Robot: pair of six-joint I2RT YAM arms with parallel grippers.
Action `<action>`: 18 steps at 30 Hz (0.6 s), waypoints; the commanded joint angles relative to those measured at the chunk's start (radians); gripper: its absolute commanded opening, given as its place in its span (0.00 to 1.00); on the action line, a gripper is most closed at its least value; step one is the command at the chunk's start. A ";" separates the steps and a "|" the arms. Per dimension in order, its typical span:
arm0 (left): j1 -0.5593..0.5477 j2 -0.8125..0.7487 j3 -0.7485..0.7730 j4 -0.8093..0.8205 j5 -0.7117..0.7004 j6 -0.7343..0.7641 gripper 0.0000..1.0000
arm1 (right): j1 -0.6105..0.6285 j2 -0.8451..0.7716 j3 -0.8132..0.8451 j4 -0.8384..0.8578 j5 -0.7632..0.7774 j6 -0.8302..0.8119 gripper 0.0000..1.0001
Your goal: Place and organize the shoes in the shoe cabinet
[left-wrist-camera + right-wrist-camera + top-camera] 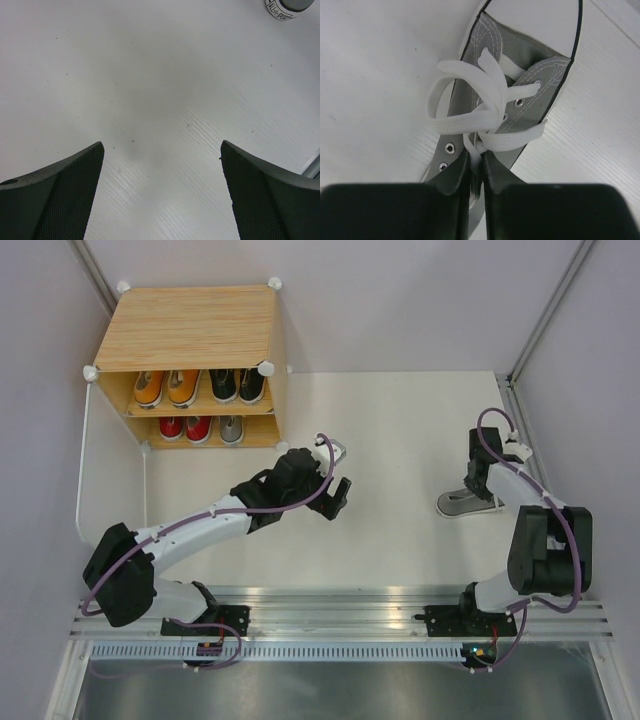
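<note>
The shoe cabinet point(190, 328) stands at the far left with its front open. Its upper level holds an orange pair point(165, 388) and a black pair point(237, 385). The lower level holds a red pair point(185, 427) and one grey shoe point(231, 428). A second grey shoe point(455, 505) lies on the table at the right. My right gripper point(480, 490) is down on it. In the right wrist view the jaws point(476, 160) are shut on the tongue and white laces of that grey shoe point(520, 55). My left gripper point(343, 475) hangs open mid-table, with only bare table between its fingers point(161, 145).
The cabinet's white door point(82, 470) is swung open toward the near left. A metal rail point(340, 605) carries both arm bases along the near edge. Frame posts stand at the back corners. A labelled white shoe sole point(287, 7) shows at the left wrist view's top right.
</note>
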 commanded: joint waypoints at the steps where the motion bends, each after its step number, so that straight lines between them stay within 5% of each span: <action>1: -0.002 -0.026 -0.004 -0.005 -0.021 0.030 1.00 | 0.052 -0.030 -0.015 0.024 -0.034 -0.011 0.05; 8: -0.002 -0.003 -0.002 0.030 -0.027 0.004 1.00 | 0.316 -0.023 0.047 -0.019 -0.068 0.099 0.01; 18: -0.002 -0.054 -0.088 0.091 -0.113 -0.052 0.99 | 0.651 0.242 0.359 -0.087 -0.043 0.161 0.01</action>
